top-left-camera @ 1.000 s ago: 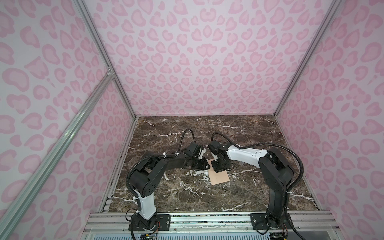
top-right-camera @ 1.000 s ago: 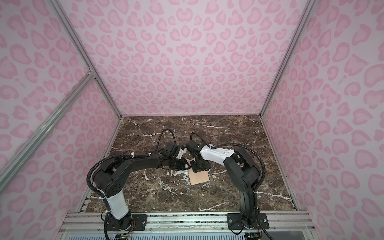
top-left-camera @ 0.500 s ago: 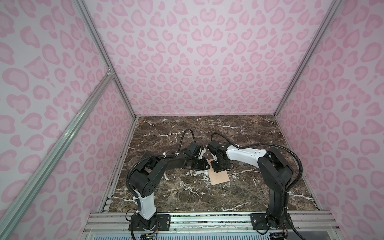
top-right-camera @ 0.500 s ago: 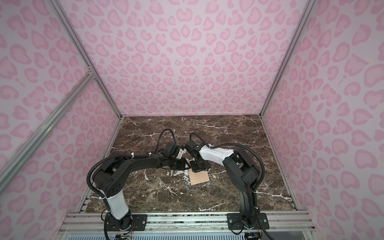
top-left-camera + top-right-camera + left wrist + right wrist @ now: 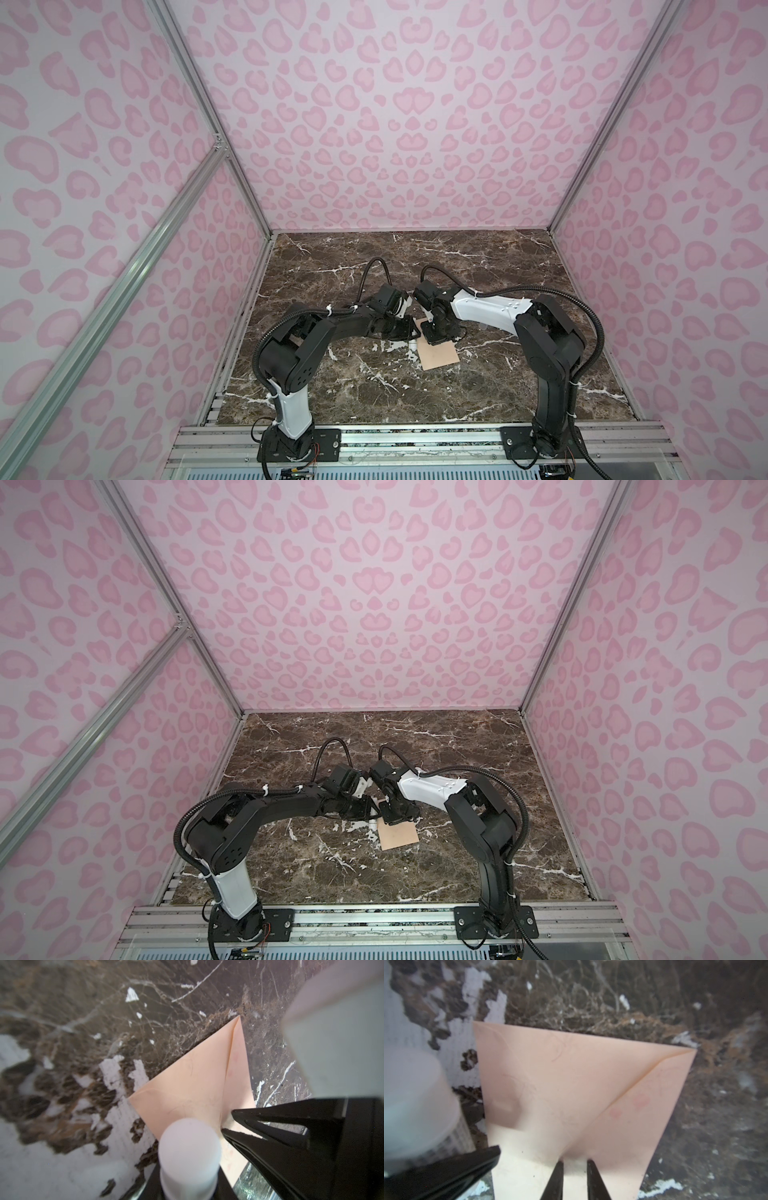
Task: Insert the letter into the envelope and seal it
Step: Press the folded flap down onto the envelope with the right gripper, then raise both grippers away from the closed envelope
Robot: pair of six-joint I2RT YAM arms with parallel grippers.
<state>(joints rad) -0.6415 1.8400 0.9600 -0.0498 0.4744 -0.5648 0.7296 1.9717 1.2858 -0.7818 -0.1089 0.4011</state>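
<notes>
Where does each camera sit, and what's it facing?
Both top views: high at the front, looking down at the table; both arms show.
Left wrist: on left arm, facing the envelope; left gripper and glue stick show.
Right wrist: on right arm, facing the envelope; right gripper shows.
Shared: both wrist views catch envelope and glue stick.

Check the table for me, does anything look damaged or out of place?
The tabletop looks worn: white patches beside the envelope, where the marble print seems scraped away. The envelope lies skewed to the table's edges, with two faint pink spots on it.
</notes>
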